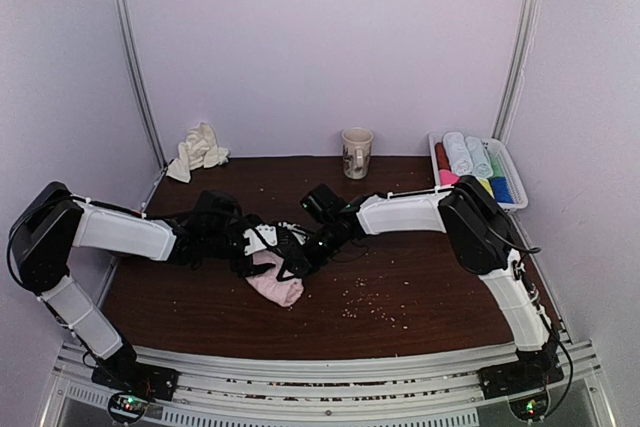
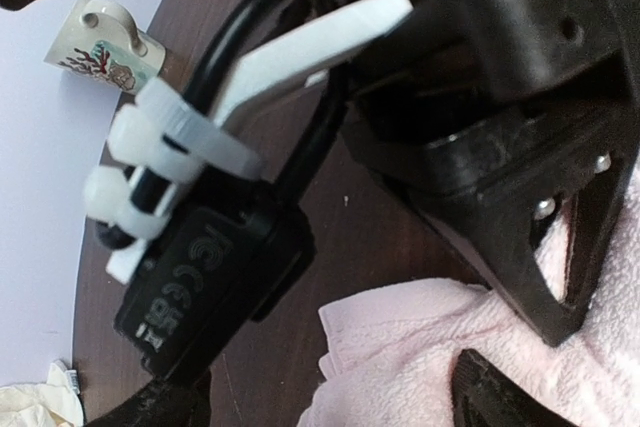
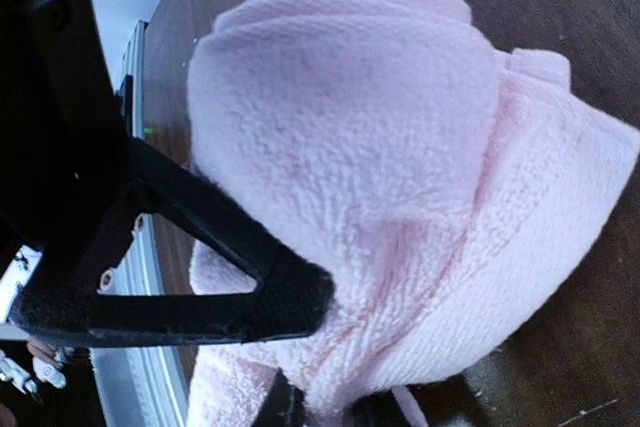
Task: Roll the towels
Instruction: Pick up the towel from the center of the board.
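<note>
Pink cloth towel (image 3: 400, 147), pinched by the closed right tool (image 3: 290, 357), could be unrolled if tugged; the left tool (image 2: 525, 362) is spread wide, empty.

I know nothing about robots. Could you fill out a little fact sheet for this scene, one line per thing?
pink towel: bunched and partly rolled, mid-table
left gripper: open, fingers astride the pink towel
right gripper: closed on a fold of the pink towel
cream towel: crumpled at the back left corner, untouched
mug: upright near the back wall
basket: back right, holding rolled towels
table: dark wood, sprinkled with crumbs
</note>
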Controlling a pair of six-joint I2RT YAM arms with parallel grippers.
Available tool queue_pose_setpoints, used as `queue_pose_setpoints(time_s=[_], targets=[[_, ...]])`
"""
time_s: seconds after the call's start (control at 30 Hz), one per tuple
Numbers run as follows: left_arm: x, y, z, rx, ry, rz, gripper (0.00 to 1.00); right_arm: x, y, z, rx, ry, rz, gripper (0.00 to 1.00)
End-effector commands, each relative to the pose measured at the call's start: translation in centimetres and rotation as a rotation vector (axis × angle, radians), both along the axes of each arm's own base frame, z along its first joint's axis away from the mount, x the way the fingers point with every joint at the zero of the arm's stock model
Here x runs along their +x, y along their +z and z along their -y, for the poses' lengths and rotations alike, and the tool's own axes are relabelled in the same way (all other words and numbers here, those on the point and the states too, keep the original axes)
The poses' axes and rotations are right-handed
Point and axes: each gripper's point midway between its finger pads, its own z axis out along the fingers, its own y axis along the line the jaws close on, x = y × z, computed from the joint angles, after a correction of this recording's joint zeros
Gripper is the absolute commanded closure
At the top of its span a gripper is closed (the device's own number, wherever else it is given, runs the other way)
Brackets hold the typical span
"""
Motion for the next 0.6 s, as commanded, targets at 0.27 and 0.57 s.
queue_pose_setpoints(time_s=[0.27, 0.57], targets=[[1.3, 12.1, -0.7, -0.201, 0.044, 0.14, 0.09, 1.2, 0.8, 0.9, -0.015, -0.078, 0.053, 1.0], [1.8, 15.5, -5.0, -0.233, 0.162, 0.214, 0.08, 4.9, 6.3, 3.6, 0.014, -0.206, 0.2, 1.0]])
